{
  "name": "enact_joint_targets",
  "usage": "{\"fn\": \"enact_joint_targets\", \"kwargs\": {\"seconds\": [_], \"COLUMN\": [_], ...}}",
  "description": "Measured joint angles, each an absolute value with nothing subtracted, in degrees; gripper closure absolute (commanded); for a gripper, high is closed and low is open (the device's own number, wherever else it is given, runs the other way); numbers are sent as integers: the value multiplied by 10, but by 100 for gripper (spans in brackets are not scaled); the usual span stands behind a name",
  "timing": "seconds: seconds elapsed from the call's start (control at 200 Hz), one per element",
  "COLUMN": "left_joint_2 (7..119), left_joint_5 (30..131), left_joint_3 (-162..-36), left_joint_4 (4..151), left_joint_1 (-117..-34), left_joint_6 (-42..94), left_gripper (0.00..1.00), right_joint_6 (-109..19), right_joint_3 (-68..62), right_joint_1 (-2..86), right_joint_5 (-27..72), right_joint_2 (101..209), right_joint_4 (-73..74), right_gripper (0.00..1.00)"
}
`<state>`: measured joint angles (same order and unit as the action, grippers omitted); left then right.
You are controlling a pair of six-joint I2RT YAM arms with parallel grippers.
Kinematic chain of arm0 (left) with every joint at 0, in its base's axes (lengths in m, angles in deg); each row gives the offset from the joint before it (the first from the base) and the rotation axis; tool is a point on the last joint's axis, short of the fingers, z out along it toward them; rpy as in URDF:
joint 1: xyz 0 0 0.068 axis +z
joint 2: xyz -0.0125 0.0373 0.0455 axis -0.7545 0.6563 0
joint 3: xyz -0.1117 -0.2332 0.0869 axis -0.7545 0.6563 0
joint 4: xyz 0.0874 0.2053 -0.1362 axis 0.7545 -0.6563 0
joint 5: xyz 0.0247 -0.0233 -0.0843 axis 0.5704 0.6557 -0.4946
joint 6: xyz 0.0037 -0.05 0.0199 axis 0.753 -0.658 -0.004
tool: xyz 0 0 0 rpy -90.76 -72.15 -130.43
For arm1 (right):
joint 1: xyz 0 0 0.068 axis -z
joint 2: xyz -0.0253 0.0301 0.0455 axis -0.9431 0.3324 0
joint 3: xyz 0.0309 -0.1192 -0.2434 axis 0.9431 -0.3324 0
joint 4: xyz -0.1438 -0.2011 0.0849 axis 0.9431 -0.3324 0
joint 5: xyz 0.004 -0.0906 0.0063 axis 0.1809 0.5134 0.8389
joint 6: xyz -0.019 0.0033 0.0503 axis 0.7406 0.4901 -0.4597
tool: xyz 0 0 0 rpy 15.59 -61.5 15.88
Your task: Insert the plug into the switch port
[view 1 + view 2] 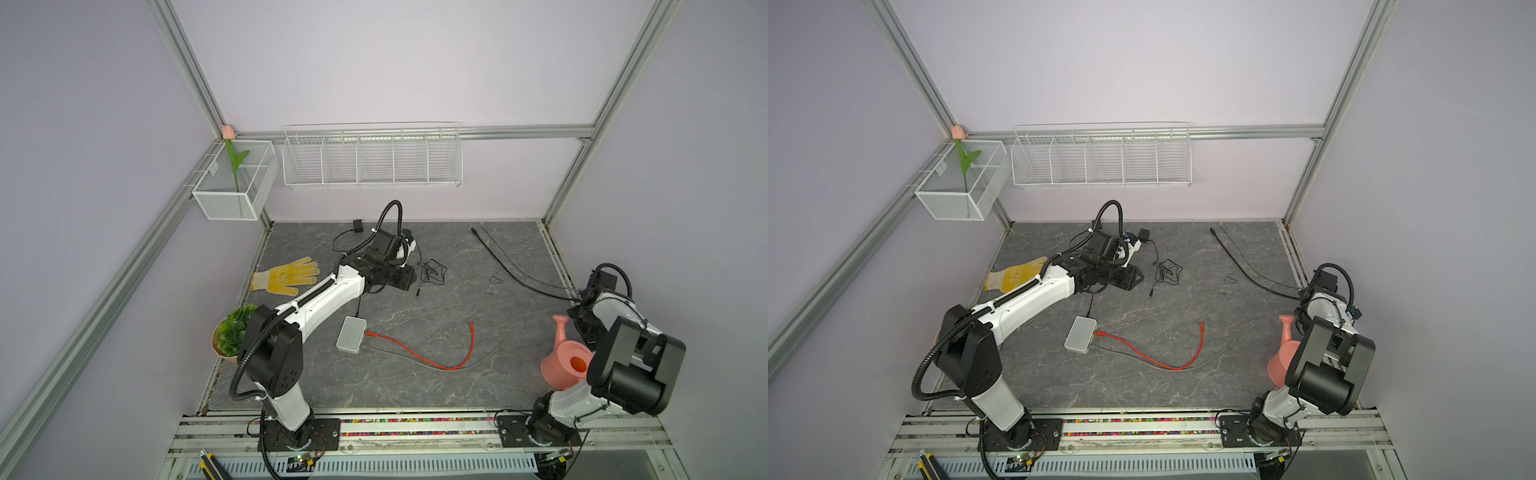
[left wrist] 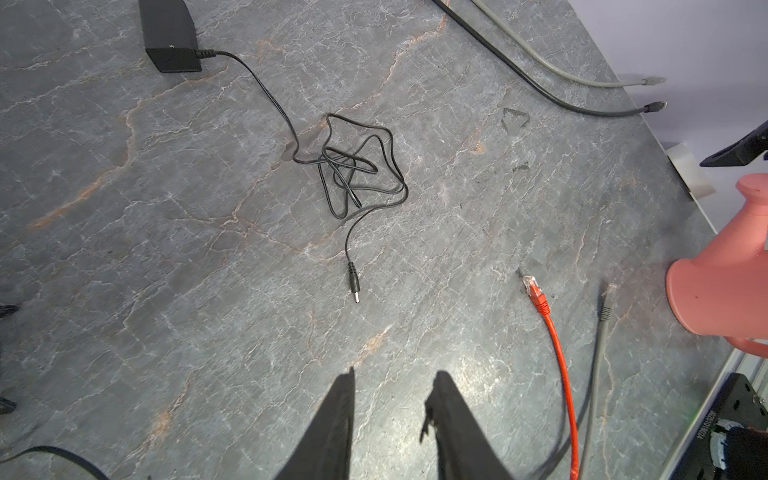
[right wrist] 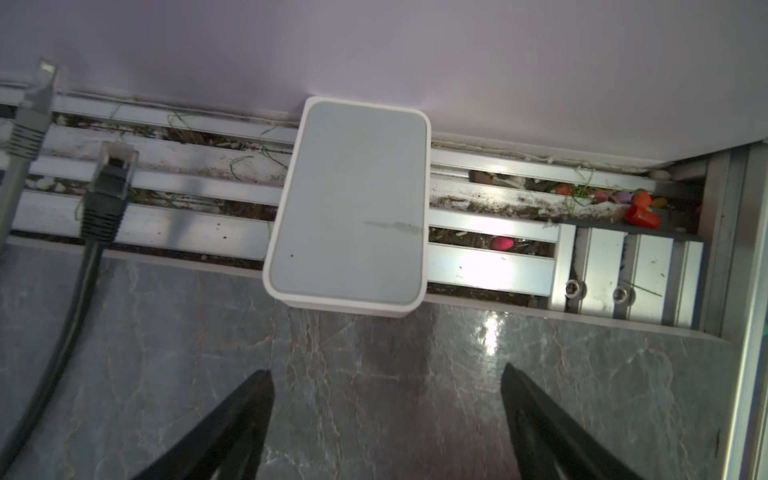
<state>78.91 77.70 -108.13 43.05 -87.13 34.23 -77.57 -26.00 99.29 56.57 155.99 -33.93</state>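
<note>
Left pincer point(image 2: 397, 374) narrowly apart, empty; just ahead on the worktop point(image 2: 166, 249), the black barrel plug point(image 2: 354, 286), well apart from the white switch point(image 1: 351, 334). Right pincer point(image 3: 386, 372) wide apart, far right of the switch. Behind the switch and to its left, a wall-hung mesh basket point(image 1: 226, 203) holding a tulip point(image 1: 237, 162).

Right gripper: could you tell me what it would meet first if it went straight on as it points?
Most likely the white switch box, straight ahead of the right gripper and its open jaws; depth is unclear.
</note>
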Motion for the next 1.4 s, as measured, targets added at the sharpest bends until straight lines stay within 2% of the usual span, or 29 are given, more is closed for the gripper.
{"fn": "enact_joint_targets", "kwargs": {"seconds": [0.34, 0.565, 0.75, 1.01, 1.105, 1.195, 1.4], "left_joint_2": [789, 789, 789, 792, 818, 866, 1057], "left_joint_5": [773, 768, 756, 744, 735, 713, 668], "left_joint_3": [-1081, -1081, -1079, -1091, -1141, -1212, -1461], "left_joint_4": [441, 448, 457, 457, 453, 457, 429], "left_joint_1": [-868, -867, -867, -872, -889, -908, -958], "left_joint_6": [345, 346, 346, 356, 368, 378, 423], "left_gripper": [67, 66, 66, 64, 64, 57, 48], "right_joint_6": [-779, -810, -816, -781, -766, -756, -721], "right_joint_3": [-276, -358, -370, -384, -373, -359, -331], "right_joint_1": [975, 974, 974, 966, 951, 938, 917], "right_joint_5": [596, 603, 614, 606, 607, 611, 597], "right_joint_2": [1547, 1482, 1469, 1375, 1309, 1229, 1036], "right_joint_4": [-296, -267, -258, -249, -269, -295, -386], "right_gripper": [11, 11, 11, 11, 11, 11, 12]}}
